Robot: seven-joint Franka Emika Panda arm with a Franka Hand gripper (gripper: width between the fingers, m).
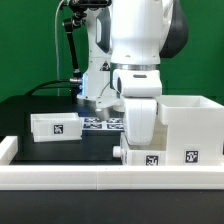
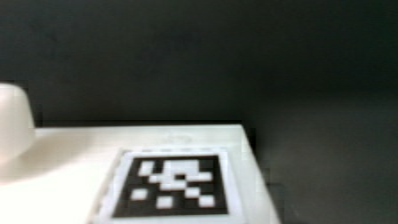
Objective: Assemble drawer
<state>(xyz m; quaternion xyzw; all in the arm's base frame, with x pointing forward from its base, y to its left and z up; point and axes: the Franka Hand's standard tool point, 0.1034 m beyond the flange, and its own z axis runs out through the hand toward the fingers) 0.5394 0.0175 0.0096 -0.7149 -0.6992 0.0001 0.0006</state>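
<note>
In the exterior view the large white drawer box (image 1: 190, 125) stands on the right and carries a marker tag on its front. A white part with a tag (image 1: 150, 158) sits against the box's left side. My gripper (image 1: 138, 143) hangs straight down over that part, and its fingers are hidden, so I cannot tell if they are open or shut. A smaller white tagged part (image 1: 55, 127) lies on the black table to the left. The wrist view shows a white tagged part (image 2: 175, 180) close below and no fingers.
The marker board (image 1: 100, 123) lies behind the gripper in the middle of the black table. A low white wall (image 1: 100, 178) runs along the front edge and turns up at the exterior view's left (image 1: 6, 150). A rounded white edge (image 2: 11, 120) shows in the wrist view.
</note>
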